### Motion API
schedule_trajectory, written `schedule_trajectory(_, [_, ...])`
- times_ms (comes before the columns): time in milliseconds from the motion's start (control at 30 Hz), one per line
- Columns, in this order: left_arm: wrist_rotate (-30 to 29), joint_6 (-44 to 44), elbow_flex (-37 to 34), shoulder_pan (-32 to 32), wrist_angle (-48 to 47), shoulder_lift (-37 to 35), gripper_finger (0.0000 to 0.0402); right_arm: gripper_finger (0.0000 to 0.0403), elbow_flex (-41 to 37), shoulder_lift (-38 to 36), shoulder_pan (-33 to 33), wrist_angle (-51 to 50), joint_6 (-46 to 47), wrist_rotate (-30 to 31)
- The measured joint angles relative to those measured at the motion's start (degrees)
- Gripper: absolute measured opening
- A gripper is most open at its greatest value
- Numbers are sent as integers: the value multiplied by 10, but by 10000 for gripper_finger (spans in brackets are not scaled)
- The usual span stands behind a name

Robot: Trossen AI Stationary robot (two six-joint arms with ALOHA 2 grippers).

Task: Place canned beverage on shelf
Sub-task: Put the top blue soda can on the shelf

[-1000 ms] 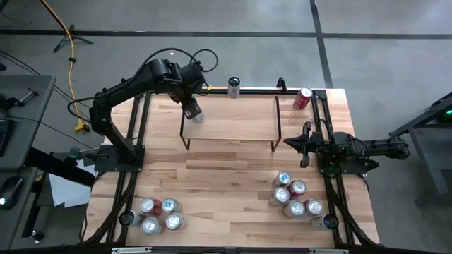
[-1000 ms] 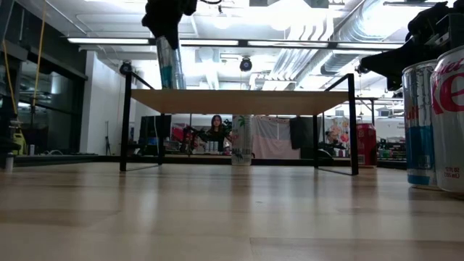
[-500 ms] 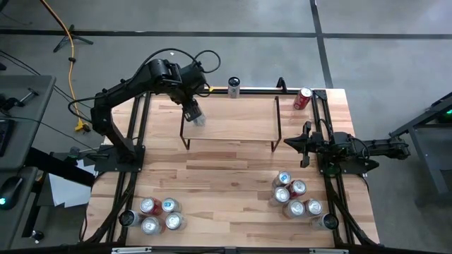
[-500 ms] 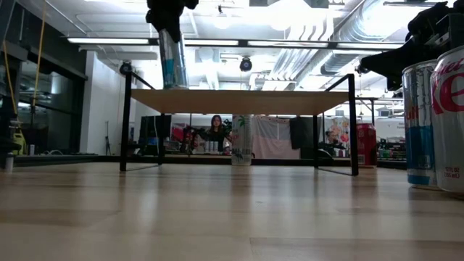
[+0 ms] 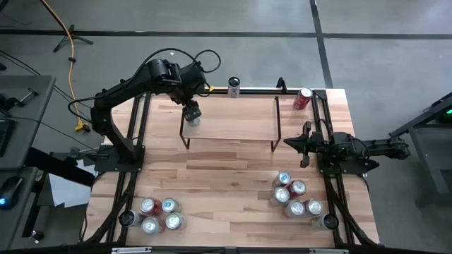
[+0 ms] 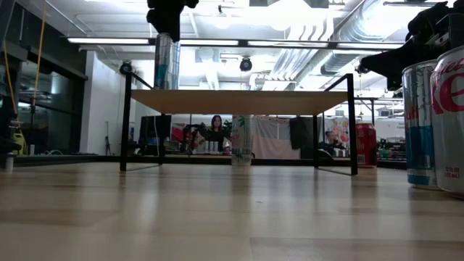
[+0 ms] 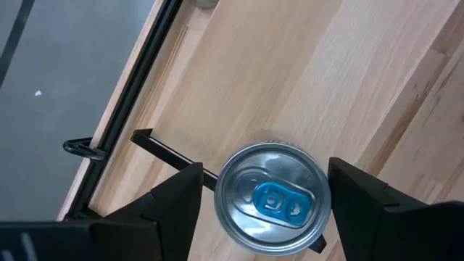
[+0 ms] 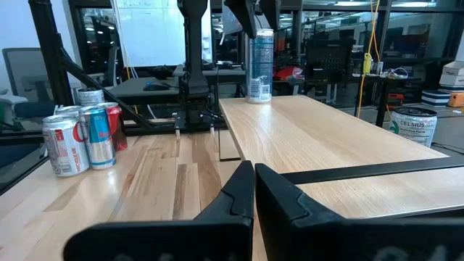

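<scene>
Here, a slim silver can [image 5: 191, 118] with a blue tab stands upright at the left end of the shelf [image 5: 233, 123], close to its front corner, as the left end effector [image 7: 264, 196] hangs directly above it, fingers [image 7: 174, 199] spread wider than the can with a gap showing on only the left flank in the wrist view. The can looks set down and let go, so the step in hand appears to be the release: it is best finished by lifting straight up, fingers kept wide, with no sideways drift that could clip the rim and tip a tall, narrow can so near the shelf edge. The right end effector [image 5: 288, 143] waits with fingers pressed together, holding nothing, off the shelf's right end. Clusters of cans [image 5: 296, 198] stand on the worktop [image 5: 226, 183] nearer the front, presumably next in line.
</scene>
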Motion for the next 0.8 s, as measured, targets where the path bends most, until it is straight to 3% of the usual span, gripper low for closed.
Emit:
schedule_trajectory(167, [0, 38, 3, 1, 5, 0, 229, 0, 0, 0, 0, 0, 0, 0])
schedule_trajectory(333, [6, 85, 55, 6, -2, -2, 229, 0, 0, 0, 0, 0, 0, 0])
schedule_trajectory(533, [41, 282, 113, -2, -2, -6, 229, 0, 0, 0, 0, 0, 0, 0])
schedule_trajectory(667, [6, 444, 116, -8, -3, -9, 229, 0, 0, 0, 0, 0, 0, 0])
schedule_trajectory(800, [-16, 442, 116, -7, 4, -9, 229, 0, 0, 0, 0, 0, 0, 0])
